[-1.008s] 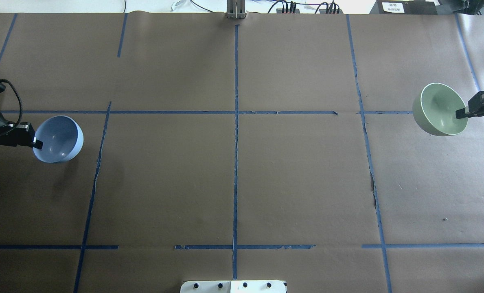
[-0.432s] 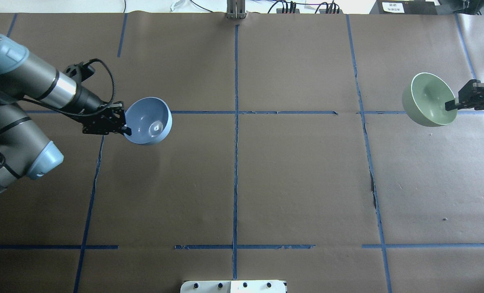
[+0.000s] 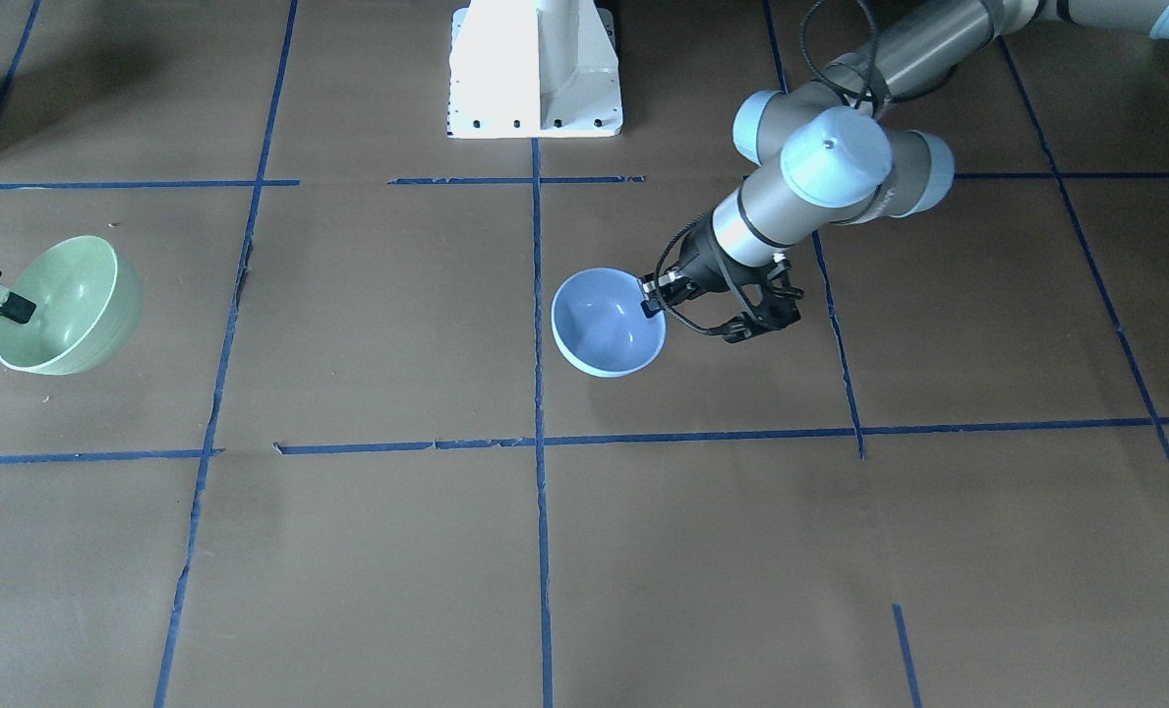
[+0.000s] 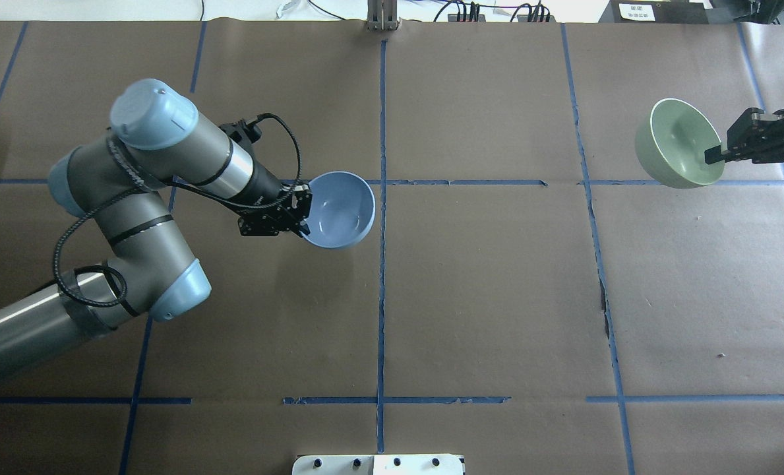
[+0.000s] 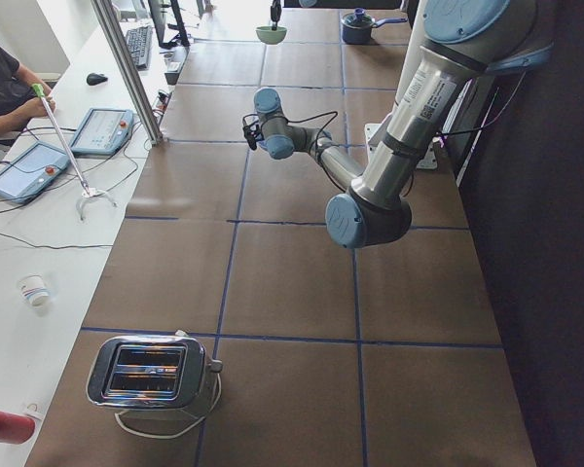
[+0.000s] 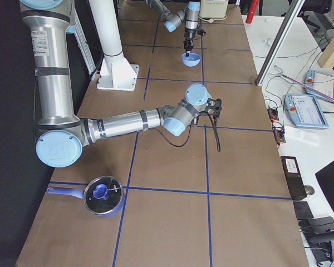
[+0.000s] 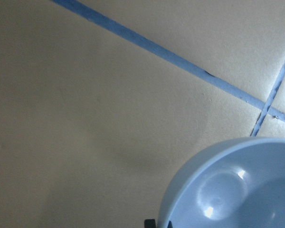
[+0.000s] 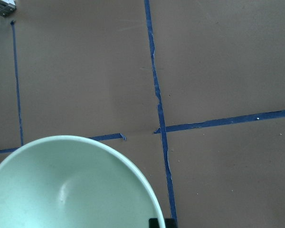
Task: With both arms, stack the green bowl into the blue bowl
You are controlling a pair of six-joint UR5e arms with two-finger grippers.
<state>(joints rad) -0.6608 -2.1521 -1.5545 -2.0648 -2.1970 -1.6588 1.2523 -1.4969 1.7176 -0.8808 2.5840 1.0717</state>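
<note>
Green bowl (image 4: 678, 143) hangs from right gripper (image 4: 713, 156), fingers pinched tight on rim. Bowl sticks out from gripper toward table middle, open side up, seems lifted off brown table (image 4: 484, 297). Far across, to robot's left: blue bowl (image 4: 339, 210), just beside middle tape line (image 4: 382, 132). Its rim is pinched tight by left gripper (image 4: 303, 224), open side up too. Bowls well apart. Guess: right arm must carry green bowl across, over blue one, then lower it in.

Robot lab: taped table (image 4: 497, 297), teach pendants (image 5: 102, 131)
</note>
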